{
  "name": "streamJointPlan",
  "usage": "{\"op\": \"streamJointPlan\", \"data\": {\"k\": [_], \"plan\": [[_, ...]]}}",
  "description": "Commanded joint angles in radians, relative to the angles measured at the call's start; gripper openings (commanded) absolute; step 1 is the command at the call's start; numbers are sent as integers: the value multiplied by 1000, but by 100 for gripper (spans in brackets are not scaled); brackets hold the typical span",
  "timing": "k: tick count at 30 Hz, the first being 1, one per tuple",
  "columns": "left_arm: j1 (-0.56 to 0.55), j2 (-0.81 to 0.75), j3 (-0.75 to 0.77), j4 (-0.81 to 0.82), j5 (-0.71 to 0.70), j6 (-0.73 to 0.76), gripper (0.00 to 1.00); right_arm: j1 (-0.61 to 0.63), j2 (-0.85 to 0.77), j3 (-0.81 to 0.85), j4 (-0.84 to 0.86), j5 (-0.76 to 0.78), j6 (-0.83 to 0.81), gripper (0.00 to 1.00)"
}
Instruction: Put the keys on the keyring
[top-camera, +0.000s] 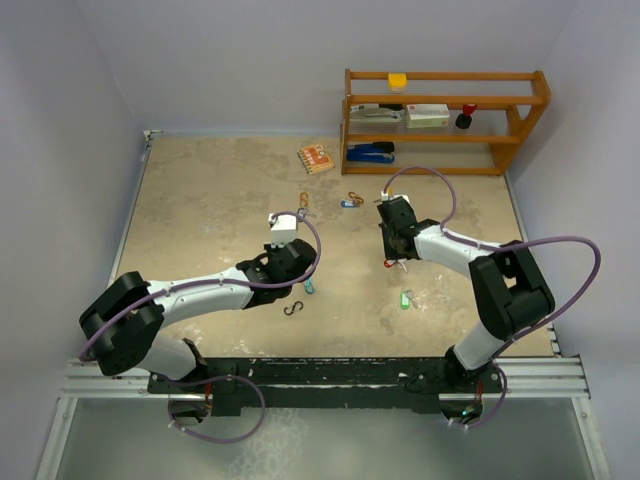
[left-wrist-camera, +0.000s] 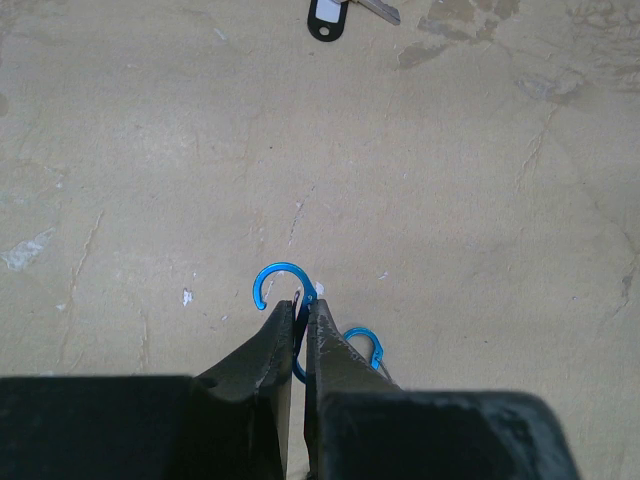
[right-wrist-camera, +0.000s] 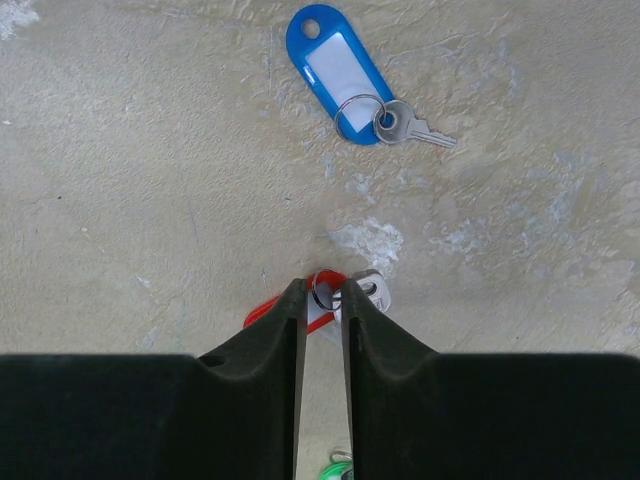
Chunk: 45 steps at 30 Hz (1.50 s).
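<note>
we judge a key pickup is in hand. the left hand (left-wrist-camera: 303, 305) is clamped on a blue s-clip (left-wrist-camera: 275, 280) near the worktop's middle. the right hand (right-wrist-camera: 325, 290) straddles the ring of the red-tagged key (right-wrist-camera: 262, 314), narrowly apart; we cannot tell if it grips. next: lift and thread it onto the clip.

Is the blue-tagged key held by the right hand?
No, the blue-tagged key lies free on the table, well ahead of the right hand.

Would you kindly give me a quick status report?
Left end effector shut on blue clip. Right end effector close around red key, grip unclear. Nothing blocking.
</note>
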Motion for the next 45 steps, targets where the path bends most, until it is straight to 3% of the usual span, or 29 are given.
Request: {"op": "streamJointPlan", "data": {"k": [1,8,15,22,28,37,45], "plan": [[6,-12,0,34,-5,11,0,1,-8,19,-12,19,17,20],[6,-11,-3,36,-5,10,0,0,-19,24,-14,71,32,0],[6,-6,4,41,3,10,0,1,-138,-13,49,84,4,0],[6,-2,6,77,38,30,0,1,-280,-54,109,-68,-42,0],[6,-20,15,121,75,55,0,1,-341,-94,197,-319,-80,0],[27,-9,75,151,144,78,0,1,-350,-136,328,-604,-143,0],[37,72,146,190,223,76,0,5,-344,-159,403,-722,-137,0]]}}
